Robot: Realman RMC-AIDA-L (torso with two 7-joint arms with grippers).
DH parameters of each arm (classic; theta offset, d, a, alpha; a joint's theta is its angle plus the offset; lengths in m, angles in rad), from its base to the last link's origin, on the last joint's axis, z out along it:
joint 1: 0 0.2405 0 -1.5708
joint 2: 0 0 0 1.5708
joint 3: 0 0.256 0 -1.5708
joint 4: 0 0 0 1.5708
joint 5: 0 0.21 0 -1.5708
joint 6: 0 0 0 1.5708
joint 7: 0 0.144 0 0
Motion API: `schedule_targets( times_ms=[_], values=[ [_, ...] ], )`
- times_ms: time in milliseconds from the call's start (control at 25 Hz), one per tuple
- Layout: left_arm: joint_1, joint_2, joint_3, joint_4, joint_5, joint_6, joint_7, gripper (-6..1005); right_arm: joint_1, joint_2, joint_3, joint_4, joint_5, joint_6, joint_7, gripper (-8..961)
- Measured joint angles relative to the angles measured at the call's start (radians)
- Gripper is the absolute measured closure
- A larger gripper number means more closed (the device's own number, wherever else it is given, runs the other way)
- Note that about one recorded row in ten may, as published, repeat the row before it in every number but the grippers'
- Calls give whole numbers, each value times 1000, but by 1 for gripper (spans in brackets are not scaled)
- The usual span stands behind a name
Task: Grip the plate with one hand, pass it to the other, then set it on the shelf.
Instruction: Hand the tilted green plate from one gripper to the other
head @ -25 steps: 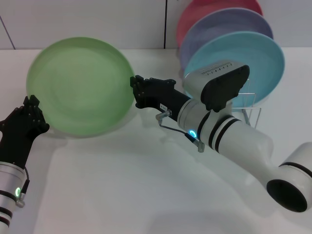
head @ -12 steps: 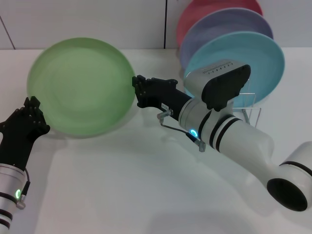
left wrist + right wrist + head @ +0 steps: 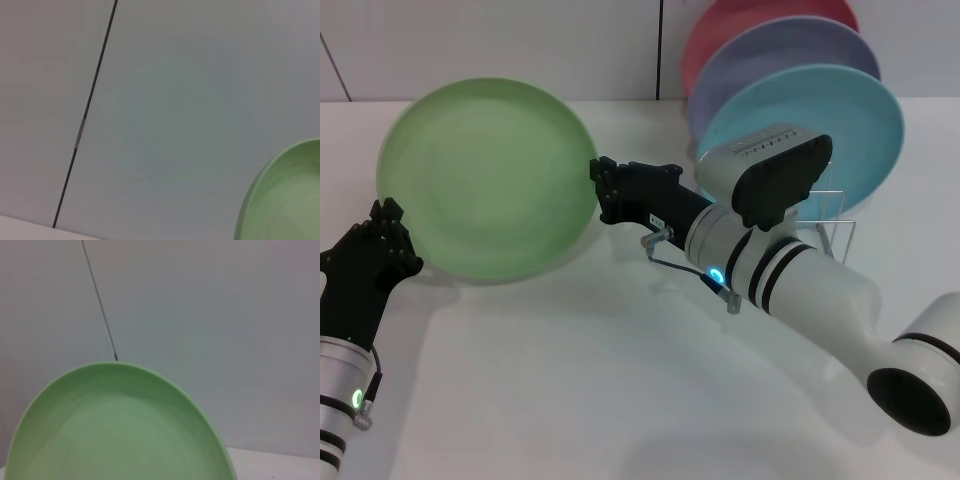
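Note:
The light-green plate [image 3: 485,180] hangs tilted above the table at the left. My right gripper [image 3: 603,190] is shut on its right rim, and the plate [image 3: 120,430] fills the lower part of the right wrist view. My left gripper [image 3: 388,228] is shut on the plate's lower-left rim. In the left wrist view only an edge of the plate [image 3: 285,200] shows. The shelf [image 3: 835,215], a thin wire rack, stands at the back right behind my right arm and is mostly hidden.
The rack holds a turquoise plate [image 3: 855,125], a lavender plate [image 3: 780,55] and a pink plate [image 3: 750,15], all upright. A white wall runs behind the white table [image 3: 570,380]. My right forearm [image 3: 790,280] crosses the table's right half.
The left gripper has stayed on the plate's rim. The plate and the right gripper have barely moved.

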Motion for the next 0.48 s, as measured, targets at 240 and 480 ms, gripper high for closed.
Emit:
schedule_targets(
  times_ms=[240,480],
  values=[
    [4,0,0,0,1,-4,0,861,0,0,-2,1,0,0,-2,912],
    [6,0,0,0,2,-9,0,860,1,0,-4,1,0,-1,-1,914]
  ],
)
